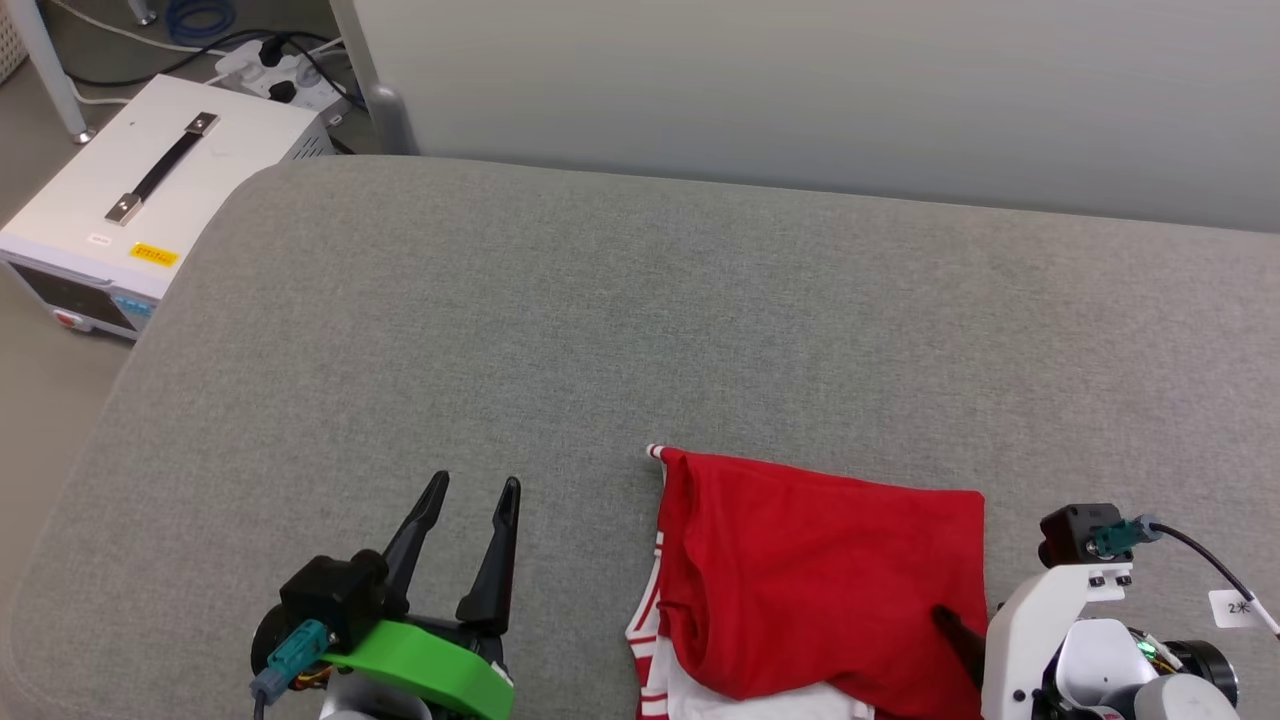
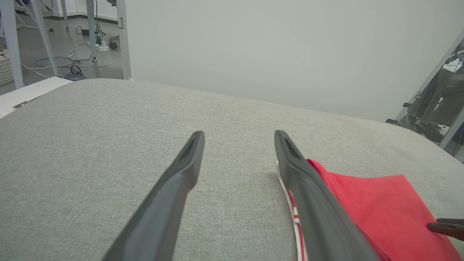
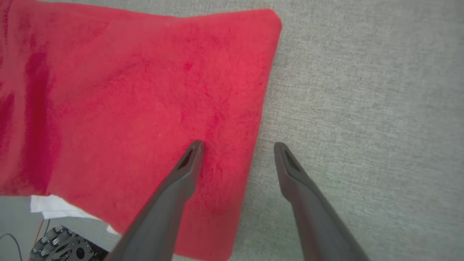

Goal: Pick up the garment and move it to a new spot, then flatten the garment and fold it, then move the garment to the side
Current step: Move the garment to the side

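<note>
The garment (image 1: 820, 580) lies folded into a rough red rectangle at the near right of the grey cushioned surface (image 1: 600, 320), with white sleeve fabric and striped trim (image 1: 650, 600) peeking out along its left and near edges. Its lettering and number are hidden. My right gripper (image 3: 237, 146) stands open astride the garment's right edge (image 3: 261, 108), one finger over red cloth and the other over bare grey fabric. One of its fingers (image 1: 955, 630) shows in the head view. My left gripper (image 1: 475, 490) is open and holds nothing, left of the garment (image 2: 380, 206).
A white box with a black handle (image 1: 150, 190) stands on the floor off the surface's far left corner, near a power strip with cables (image 1: 270, 70). A pale partition wall (image 1: 800, 90) runs behind. The garment's near edge hangs over the surface's front rim (image 3: 54, 206).
</note>
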Controlling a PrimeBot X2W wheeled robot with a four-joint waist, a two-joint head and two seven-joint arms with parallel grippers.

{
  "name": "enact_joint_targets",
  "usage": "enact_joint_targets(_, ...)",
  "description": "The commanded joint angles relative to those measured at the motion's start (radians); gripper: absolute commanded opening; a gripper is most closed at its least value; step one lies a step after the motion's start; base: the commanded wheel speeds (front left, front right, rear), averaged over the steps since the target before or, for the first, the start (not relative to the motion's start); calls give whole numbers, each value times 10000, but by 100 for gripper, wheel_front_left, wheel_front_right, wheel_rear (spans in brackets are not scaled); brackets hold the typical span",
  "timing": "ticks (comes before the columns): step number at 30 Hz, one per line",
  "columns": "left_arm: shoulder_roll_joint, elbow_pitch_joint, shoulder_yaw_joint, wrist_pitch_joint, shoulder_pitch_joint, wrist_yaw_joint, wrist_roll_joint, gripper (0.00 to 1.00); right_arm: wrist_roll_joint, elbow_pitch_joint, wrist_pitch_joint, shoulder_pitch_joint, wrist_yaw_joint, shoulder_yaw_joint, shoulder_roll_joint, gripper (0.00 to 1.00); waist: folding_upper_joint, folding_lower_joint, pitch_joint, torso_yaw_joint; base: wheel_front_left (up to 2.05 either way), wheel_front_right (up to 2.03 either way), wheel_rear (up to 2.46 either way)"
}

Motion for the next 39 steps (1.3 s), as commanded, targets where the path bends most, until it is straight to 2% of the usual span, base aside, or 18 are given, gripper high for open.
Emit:
enact_joint_targets(1, 59, 35, -7, -57, -228, -30, -40, 100, 30, 157, 109, -214, -7, -54, 69, 100, 0, 0, 170, 158, 0, 0, 0)
enact_joint_targets(10, 94, 123, -98, -57, -427, -30, -48, 100, -72, 1247, 506, -422, -7, 229, 250, 100, 0, 0, 437, 307, 0, 0, 0)
enact_joint_targets(11, 103, 140, -108, -57, -438, -30, -50, 100, -81, 1359, 558, -408, -7, 337, 242, 76, 0, 0, 438, 311, 0, 0, 0)
enact_joint_targets(12, 114, 152, -111, -57, -444, -30, -54, 100, -90, 1421, 565, -402, -7, 433, 218, 34, 0, 0, 436, 310, 0, 0, 0)
enact_joint_targets(13, 157, 207, -89, -57, -430, -30, -74, 100, -61, 1503, 363, -428, -7, 665, 107, 0, 0, 0, 347, 271, 0, 0, 0)
enact_joint_targets(15, 184, 230, -59, -57, -392, -30, -76, 100, -110, 1439, 145, -483, -7, 748, -52, 0, 0, 0, 236, 203, 0, 0, 0)
enact_joint_targets(16, 197, 256, -40, -57, -294, -30, -83, 100, -324, 1117, -213, -611, -7, 981, -558, 0, 0, 0, -26, -2, 0, 0, 0)
enact_joint_targets(17, 194, 255, -40, -57, -264, -30, -88, 100, -345, 1012, -253, -632, -7, 1066, -691, 0, 0, 0, -89, -64, 0, 0, 0)
enact_joint_targets(24, 187, 178, -147, -57, 10, -30, -115, 100, -230, -272, -73, -832, -7, 2285, -2244, 0, 0, 0, -376, -784, 0, 0, 0)
enact_joint_targets(25, 186, 163, -218, -57, 50, -30, -106, 100, -165, -504, 16, -880, -7, 2519, -2574, 0, 0, 0, -381, -922, 0, 0, 0)
enact_joint_targets(26, 168, 98, -286, -57, 99, -30, -92, 100, 64, -1085, 267, -1088, -7, 3168, -3515, 0, 0, 0, -313, -1365, 0, 0, 0)
enact_joint_targets(29, 134, 22, -359, -57, 63, -30, -62, 100, 254, -1510, 443, -1416, -7, 3634, -4599, 0, 0, 0, -154, -1849, 0, 0, 0)
enact_joint_targets(35, 115, -271, -579, -57, -294, -30, 64, 100, 546, -1667, 443, -2225, -7, 4026, -6374, 0, 0, 0, 571, -2822, 0, 0, 0)
enact_joint_targets(36, 152, -406, -684, -57, -498, -30, 122, 100, 610, -1524, 315, -2485, -7, 4007, -6859, 0, 0, 0, 937, -3125, 0, 0, 0)
enact_joint_targets(39, 264, -628, -859, -57, -863, -30, 211, 100, 690, -1081, -11, -2801, -7, 3772, -7354, 0, 0, 0, 1525, -3491, 0, 0, 0)
